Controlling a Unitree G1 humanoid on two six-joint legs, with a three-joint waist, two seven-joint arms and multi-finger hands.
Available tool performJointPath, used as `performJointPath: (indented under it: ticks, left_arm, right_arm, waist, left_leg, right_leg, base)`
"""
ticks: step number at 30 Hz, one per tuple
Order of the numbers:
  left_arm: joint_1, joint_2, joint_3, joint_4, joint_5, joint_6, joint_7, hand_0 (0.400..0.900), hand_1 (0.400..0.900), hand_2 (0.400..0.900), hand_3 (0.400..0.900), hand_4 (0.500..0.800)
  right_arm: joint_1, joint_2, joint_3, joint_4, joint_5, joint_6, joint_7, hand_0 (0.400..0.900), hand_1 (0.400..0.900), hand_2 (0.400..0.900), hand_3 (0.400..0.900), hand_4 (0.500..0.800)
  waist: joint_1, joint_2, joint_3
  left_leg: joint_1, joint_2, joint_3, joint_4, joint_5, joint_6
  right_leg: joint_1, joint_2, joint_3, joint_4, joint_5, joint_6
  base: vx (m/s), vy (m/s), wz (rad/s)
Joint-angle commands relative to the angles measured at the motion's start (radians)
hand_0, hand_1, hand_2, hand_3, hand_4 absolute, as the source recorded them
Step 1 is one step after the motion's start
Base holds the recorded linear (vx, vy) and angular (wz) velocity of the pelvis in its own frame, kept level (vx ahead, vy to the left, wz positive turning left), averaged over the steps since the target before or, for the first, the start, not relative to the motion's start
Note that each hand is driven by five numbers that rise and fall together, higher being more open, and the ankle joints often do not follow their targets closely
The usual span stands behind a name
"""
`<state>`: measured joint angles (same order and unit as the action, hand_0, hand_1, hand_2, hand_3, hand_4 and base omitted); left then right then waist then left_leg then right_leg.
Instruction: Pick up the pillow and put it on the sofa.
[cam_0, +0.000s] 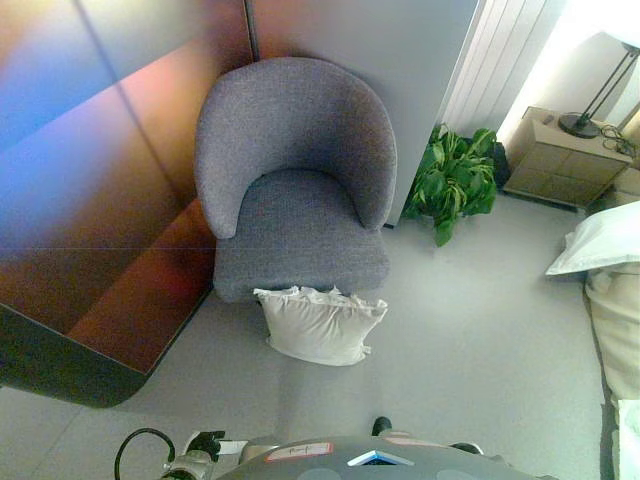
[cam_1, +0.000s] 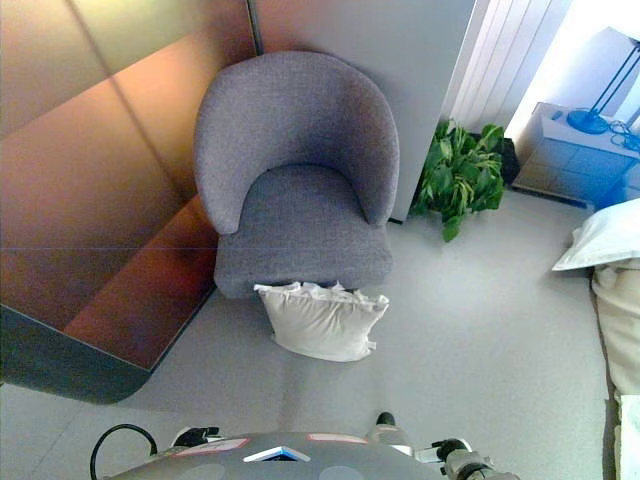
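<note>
Only a small part of each hand shows at the lower edge of the views: the left hand (cam_0: 205, 442) at lower left and the right hand (cam_1: 452, 450) at lower right, both low at the robot's sides. The fingers of both hands are fully spread. Neither hand holds anything visible, and both are well apart from the work. The pillow (cam_0: 320, 325), white and soft with a ruffled upper edge, lies on the floor (cam_0: 470, 360) straight ahead of the robot, between the two hands in the left-right sense. Its rear edge touches or lies just beside the front base of the sofa (cam_0: 295, 190), a grey round-backed single seat set against the wall (cam_0: 100, 200). The long axis of the pillow runs left to right across the view, parallel to the front edge of the seat. Judgement: the pillow sits close to the centreline, so neither hand is clearly nearer, and a two-handed approach with one hand at each short end suits this orientation. The coming move calls for a reach forward and down, then a lift up and forward onto the seat cushion directly behind. A potted plant (cam_0: 455, 180) stands to the right of the sofa, clear of that path.
</note>
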<state>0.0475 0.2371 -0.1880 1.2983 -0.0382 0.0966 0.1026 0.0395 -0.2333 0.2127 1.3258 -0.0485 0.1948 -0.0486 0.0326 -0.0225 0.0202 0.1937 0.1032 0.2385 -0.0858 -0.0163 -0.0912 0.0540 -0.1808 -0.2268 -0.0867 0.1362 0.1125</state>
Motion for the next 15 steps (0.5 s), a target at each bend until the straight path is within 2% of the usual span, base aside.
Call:
performJointPath:
  ticks: [1, 5, 8, 15]
  left_arm:
    - [-0.066, 0.003, 0.013, 0.053, -0.008, -0.017, 0.020, 0.900, 0.900, 0.900, 0.900, 0.800]
    - [-0.072, 0.000, 0.009, 0.050, -0.016, -0.016, 0.001, 0.900, 0.900, 0.900, 0.900, 0.800]
    - [-0.064, -0.003, 0.009, 0.055, -0.008, -0.027, 0.002, 0.900, 0.900, 0.900, 0.900, 0.800]
    - [-0.056, 0.004, 0.008, 0.052, -0.002, -0.018, 0.001, 0.900, 0.900, 0.900, 0.900, 0.800]
  right_arm:
    - [-0.089, -0.005, 0.031, 0.037, -0.014, 0.006, -0.006, 0.900, 0.900, 0.900, 0.900, 0.800]
    - [-0.093, -0.009, 0.032, 0.032, -0.007, 0.007, -0.007, 0.900, 0.900, 0.900, 0.900, 0.800]
    - [-0.093, -0.007, 0.032, 0.035, -0.006, 0.009, -0.011, 0.900, 0.900, 0.900, 0.900, 0.800]
    - [-0.086, -0.007, 0.031, 0.038, -0.018, 0.005, -0.018, 0.900, 0.900, 0.900, 0.900, 0.800]
  waist:
    - [0.001, 0.015, 0.045]
    - [0.003, 0.017, 0.054]
    - [0.004, 0.017, 0.054]
    - [0.004, 0.015, 0.047]
  left_leg:
    - [-0.041, -0.025, 0.018, -0.001, 0.046, 0.043]
    - [-0.044, -0.027, 0.014, -0.001, 0.045, 0.045]
    - [-0.043, -0.028, 0.011, -0.001, 0.044, 0.046]
    - [-0.038, -0.029, 0.008, -0.001, 0.039, 0.046]
  right_leg:
    - [0.080, 0.010, -0.041, 0.026, -0.051, 0.003]
    - [0.075, 0.009, -0.042, 0.028, -0.053, 0.003]
    - [0.077, 0.008, -0.041, 0.026, -0.052, 0.004]
    - [0.086, 0.011, -0.039, 0.019, -0.050, 0.004]
  base:
    - [0.00, 0.000, 0.00]
    - [0.00, 0.000, 0.00]
    - [0.00, 0.000, 0.00]
    - [0.00, -0.003, 0.00]
